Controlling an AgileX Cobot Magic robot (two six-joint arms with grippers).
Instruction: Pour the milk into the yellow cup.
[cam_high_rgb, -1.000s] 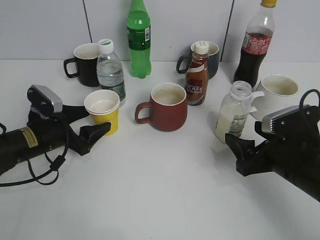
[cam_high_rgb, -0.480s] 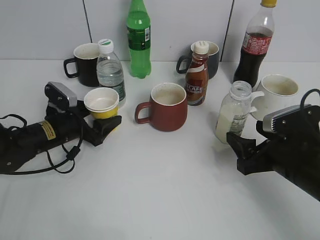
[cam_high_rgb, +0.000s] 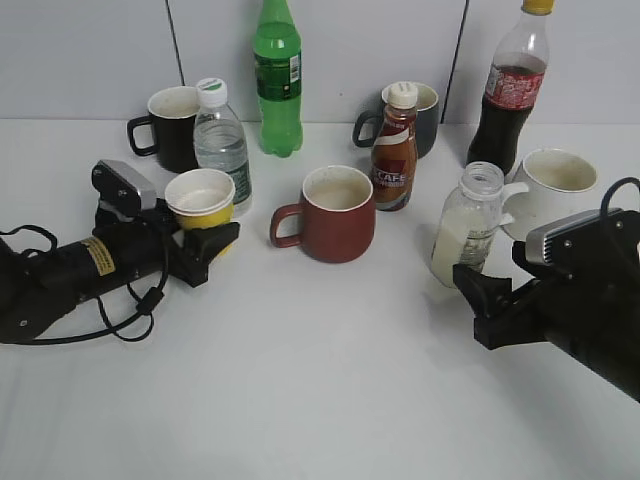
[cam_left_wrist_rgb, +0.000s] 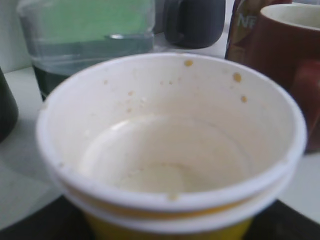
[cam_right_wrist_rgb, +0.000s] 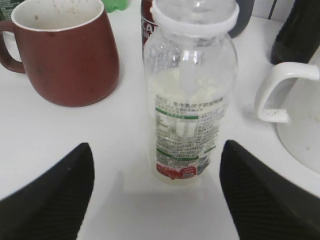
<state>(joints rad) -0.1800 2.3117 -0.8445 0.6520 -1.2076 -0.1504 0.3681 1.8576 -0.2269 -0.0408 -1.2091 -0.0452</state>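
The milk, a white liquid in a small clear plastic wide-necked bottle (cam_right_wrist_rgb: 190, 95) with no cap and a red band near the base of its label, stood upright on the white bench (cam_high_rgb: 320, 380). It filled roughly the lower half of the bottle. The right gripper (cam_right_wrist_rgb: 155, 192) was spread wide, its two dark ribbed fingers (cam_right_wrist_rgb: 57, 195) well apart on either side of the bottle and touching nothing; the bottle stood just ahead of them, centred in the gap.

The small tapered yellow cup (cam_high_rgb: 203, 205), white inside and at the rim, sat directly ahead of the left gripper (cam_high_rgb: 205, 243), whose dark fingers lay along both sides of the cup's lower part. Whether they pressed against the cup could not be told. In the left wrist view the cup (cam_left_wrist_rgb: 170, 150) filled the picture, with small brown specks on its white inner wall and a pale residue at the bottom.

Beyond the right gripper and to its left stood a dark red handled mug (cam_right_wrist_rgb: 62, 50), with a brown coffee bottle (cam_high_rgb: 394, 150) behind it. To the right of the milk sat a white handled mug (cam_right_wrist_rgb: 295, 100). Beyond the left gripper, just behind the yellow cup, stood a clear water bottle with a white cap (cam_high_rgb: 220, 140).
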